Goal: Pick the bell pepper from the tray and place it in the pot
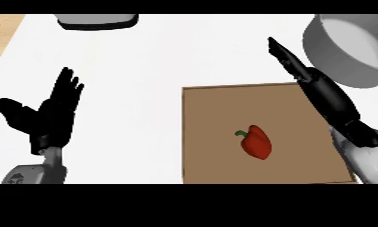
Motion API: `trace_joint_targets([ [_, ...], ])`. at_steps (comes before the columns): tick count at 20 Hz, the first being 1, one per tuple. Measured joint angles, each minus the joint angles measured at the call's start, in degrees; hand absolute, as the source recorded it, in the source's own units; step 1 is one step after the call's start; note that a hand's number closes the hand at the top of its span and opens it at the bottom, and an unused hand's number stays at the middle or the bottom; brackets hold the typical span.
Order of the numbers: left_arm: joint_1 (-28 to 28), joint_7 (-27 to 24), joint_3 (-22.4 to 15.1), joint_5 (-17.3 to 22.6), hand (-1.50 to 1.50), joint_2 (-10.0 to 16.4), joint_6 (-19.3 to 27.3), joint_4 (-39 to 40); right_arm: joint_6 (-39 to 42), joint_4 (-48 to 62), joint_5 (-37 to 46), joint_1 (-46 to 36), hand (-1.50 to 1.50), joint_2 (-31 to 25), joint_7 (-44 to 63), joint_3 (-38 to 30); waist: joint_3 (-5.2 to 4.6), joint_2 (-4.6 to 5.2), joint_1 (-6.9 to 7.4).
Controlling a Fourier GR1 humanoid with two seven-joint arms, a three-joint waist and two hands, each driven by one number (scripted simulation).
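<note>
1. The bell pepper point(256, 142) is red and shiny. It has a small green stem point(241, 133) at its upper left end. It lies on its side, a bit tilted.
2. The pepper sits on the tray point(214, 121), near the middle and toward the near part. The tray is flat, brown and square. Nothing else lies on it.
3. No hand touches the pepper.
4. The right hand point(328, 96) is black and hangs over the right edge of the tray, up and to the right of the pepper. Its fingers are straight and close together, pointing up and to the left. It holds nothing.
5. The pot point(336, 63) is grey and round, with a pale inside. It stands past the far right corner of the tray, and the edge of the view cuts part of it off. The fingertips of the right hand are just beside its left wall.
6. The left hand point(55, 111) rests at the left side, well apart from the tray. Its fingers are spread and point up, with the thumb out to the left. It holds nothing.
7. The counter point(148, 71) is white and plain.
8. A grey and white thing point(96, 21) shows at the far edge, cut off at the top.
9. A tan strip point(9, 28) shows in the far left corner.
</note>
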Motion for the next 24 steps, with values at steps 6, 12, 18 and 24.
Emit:
trace_joint_targets([
  [6, -5.6, -0.7, -1.0, -3.1, 0.00, 2.6, -1.1, -1.6, 13.1, 9.6, -5.5, -6.5, 1.50, 2.5, -6.6, 0.6, 0.04, -0.10, 4.49],
  [12, -8.0, -1.0, -2.4, -4.0, 0.00, 2.8, -2.2, -2.6, 17.2, 22.4, 3.5, -12.4, -1.50, 1.7, -23.5, 1.6, 0.06, -0.03, 5.98],
  [18, -8.4, 0.9, -1.5, -3.8, 0.00, 3.9, -2.8, -4.1, 21.5, 32.6, 4.9, -16.1, -1.50, 0.7, -36.2, 1.2, 0.03, -0.39, 5.24],
  [24, -8.3, 0.5, -0.6, -3.9, 0.00, 4.1, -3.2, -3.2, 24.2, 31.2, 9.3, -21.6, -1.50, -4.2, -34.9, 6.5, -0.11, -0.81, 4.29],
])
